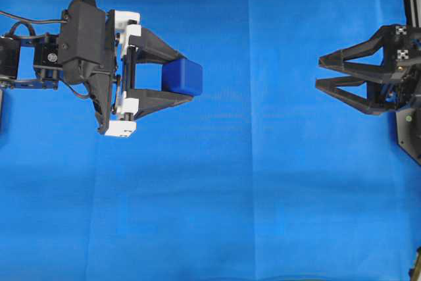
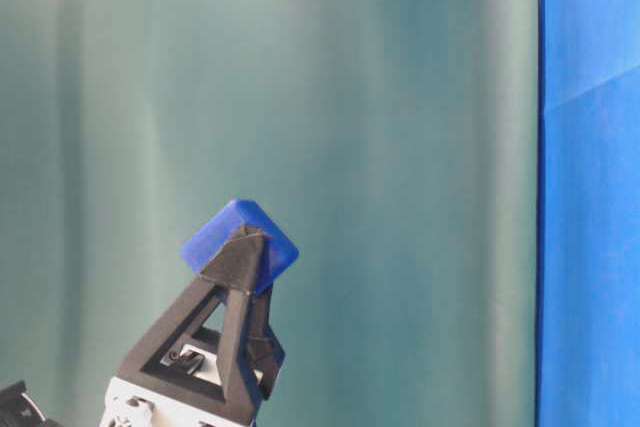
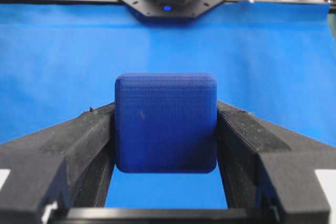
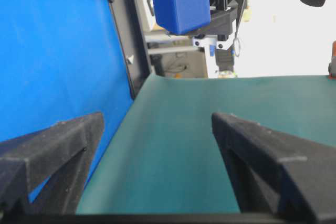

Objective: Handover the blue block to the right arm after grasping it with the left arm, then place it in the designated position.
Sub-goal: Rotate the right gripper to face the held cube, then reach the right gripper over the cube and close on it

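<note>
Blue block (image 1: 182,76): clamped between the two fingertips of the left gripper (image 1: 179,76), raised clear of the blue cloth (image 1: 263,195), at about 10 o'clock in the overhead view. Seated squarely across both pads in the left wrist view (image 3: 165,123); roughly half of the cube proud of the tips toward 12 o'clock. Seen from table level perched at the finger ends, tilted on a corner (image 2: 240,245).

Right gripper (image 1: 318,73): spread wide, holding nothing, at 3 o'clock, well apart from the block. Tips aimed toward 9 o'clock. Block visible from its wrist camera (image 4: 181,4) high at 12 o'clock, above the line between the fingers.

Judgement on step in hand: grasp done, handover not yet begun. Recommended for a clean transfer:
- Close the gap along the 3-to-9 line; bring the open fingers level with the block first.
- Take the exposed half only, on the faces crosswise to the left pads, to avoid finger clash.
- Close fully before any release by the left side.
- Risk: shallow tip grip, possible twist or drop on contact.
</note>
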Available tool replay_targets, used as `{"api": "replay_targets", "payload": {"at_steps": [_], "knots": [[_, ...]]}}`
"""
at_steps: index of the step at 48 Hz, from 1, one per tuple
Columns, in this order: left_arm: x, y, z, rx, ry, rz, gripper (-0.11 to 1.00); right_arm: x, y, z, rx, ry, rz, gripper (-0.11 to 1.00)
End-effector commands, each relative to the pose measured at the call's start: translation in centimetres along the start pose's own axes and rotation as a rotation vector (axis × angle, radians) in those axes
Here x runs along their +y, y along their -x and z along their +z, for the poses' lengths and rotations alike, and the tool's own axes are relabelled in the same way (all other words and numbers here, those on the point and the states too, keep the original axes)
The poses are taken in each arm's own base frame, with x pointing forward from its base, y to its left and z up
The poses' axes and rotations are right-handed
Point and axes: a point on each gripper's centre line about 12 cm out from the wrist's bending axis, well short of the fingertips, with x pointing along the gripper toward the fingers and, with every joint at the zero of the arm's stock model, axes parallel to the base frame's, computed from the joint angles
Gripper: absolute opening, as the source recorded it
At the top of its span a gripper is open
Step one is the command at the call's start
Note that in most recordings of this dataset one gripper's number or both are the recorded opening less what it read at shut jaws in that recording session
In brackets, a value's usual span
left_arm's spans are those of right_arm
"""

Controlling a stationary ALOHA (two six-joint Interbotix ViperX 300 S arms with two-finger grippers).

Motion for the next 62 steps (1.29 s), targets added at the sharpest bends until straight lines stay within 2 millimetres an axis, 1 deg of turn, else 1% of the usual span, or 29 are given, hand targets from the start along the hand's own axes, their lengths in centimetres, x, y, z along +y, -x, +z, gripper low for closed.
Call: {"api": "replay_targets", "payload": {"at_steps": [1,18,23,28,45,55,62], "knots": [[0.0,0.4,1.2,-0.041,0.0,-0.001,0.49,-1.1,-0.1,0.4,-0.011,-0.004,-0.025,0.93],[-0.1,0.4,1.2,-0.041,0.001,-0.002,0.49,-1.2,-0.5,0.4,-0.009,-0.004,-0.02,0.93],[0.0,0.4,1.2,-0.041,0.003,0.0,0.49,-1.0,-1.2,0.4,-0.007,-0.003,-0.002,0.93],[0.0,0.4,1.2,-0.04,0.003,0.0,0.49,-1.3,-2.1,0.4,-0.001,-0.001,0.011,0.93],[-0.1,0.5,1.3,-0.043,0.006,-0.002,0.49,-2.6,-6.8,1.2,-0.035,0.062,0.035,0.93],[-0.1,0.5,1.3,-0.043,0.005,-0.003,0.49,-3.6,-10.2,1.6,-0.064,0.089,0.032,0.92],[-0.2,0.5,1.3,-0.043,0.007,-0.005,0.49,-3.8,-12.8,1.6,-0.081,0.117,0.04,0.93]]}}
